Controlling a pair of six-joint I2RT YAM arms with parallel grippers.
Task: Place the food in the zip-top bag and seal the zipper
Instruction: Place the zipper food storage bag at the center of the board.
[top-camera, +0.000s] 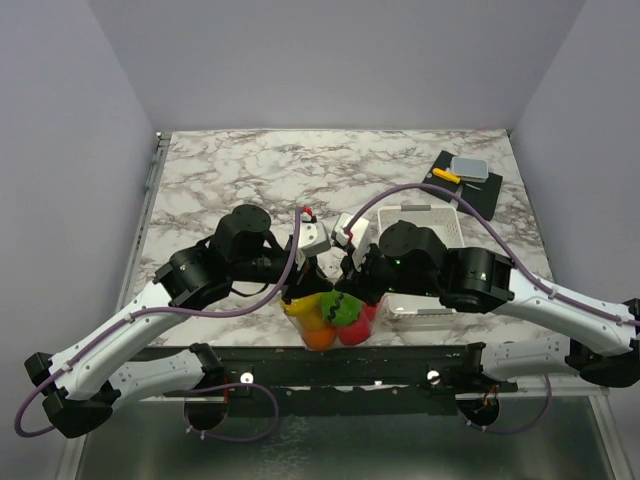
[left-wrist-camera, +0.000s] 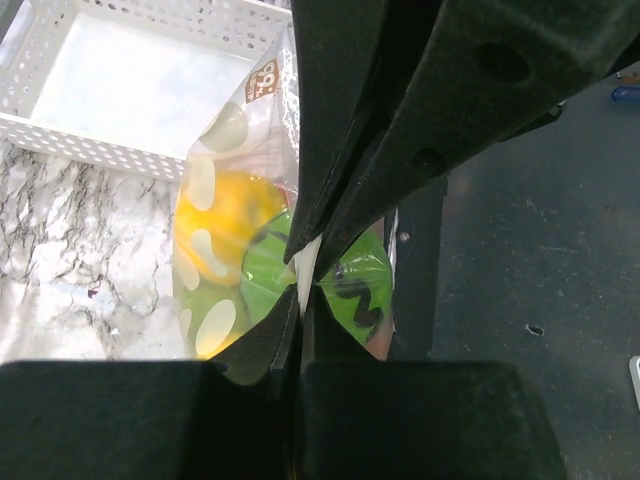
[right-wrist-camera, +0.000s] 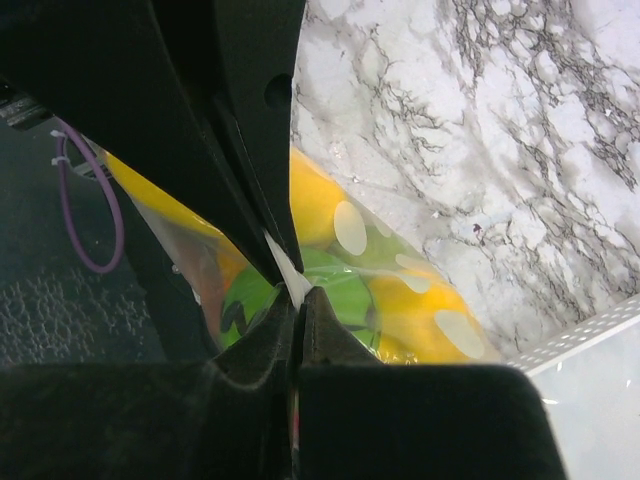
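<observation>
The clear zip-top bag (top-camera: 300, 308) hangs at the table's near edge between the two arms, with white dots printed on it (left-wrist-camera: 228, 128). The food is inside it: yellow (left-wrist-camera: 225, 215), green (left-wrist-camera: 352, 285), orange (top-camera: 319, 338) and red (top-camera: 352, 332) toy pieces. The pale zipper (left-wrist-camera: 306, 268) runs along the bag's top edge. My left gripper (left-wrist-camera: 303, 300) is shut on that strip. My right gripper (right-wrist-camera: 300, 295) is shut on the same zipper (right-wrist-camera: 288, 268), facing the left one tip to tip. From above, the left gripper (top-camera: 318, 283) and right gripper (top-camera: 345, 283) meet over the bag.
A white slotted basket (top-camera: 430, 210) stands just right of the bag, behind the right arm. A black mat (top-camera: 480, 195) with a grey box (top-camera: 468, 168) and a small yellow item lies at the back right. The table's front edge and a dark rail run below the bag.
</observation>
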